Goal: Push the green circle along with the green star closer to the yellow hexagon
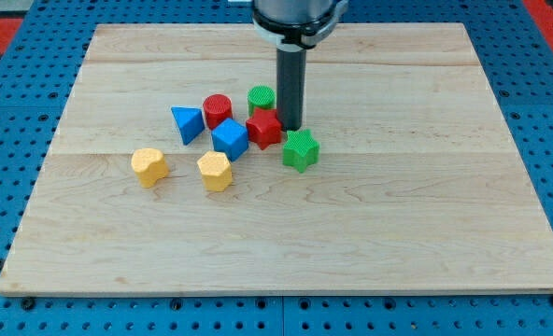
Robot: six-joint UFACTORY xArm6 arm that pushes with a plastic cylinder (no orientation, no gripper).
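Note:
The green circle [261, 98] stands just left of the rod, behind the red star [264, 128]. The green star [301, 150] lies below and slightly right of my tip [290, 127]. My tip sits between the two green blocks, close against the red star's right side. The yellow hexagon [215, 171] lies lower left, below the blue cube [230, 139]. Another yellow block [149, 166], rounded in outline, lies further to the view's left.
A red cylinder [218, 110] and a blue triangle [188, 123] sit left of the green circle. The blocks cluster on a light wooden board [426, 215], which rests on a blue pegboard.

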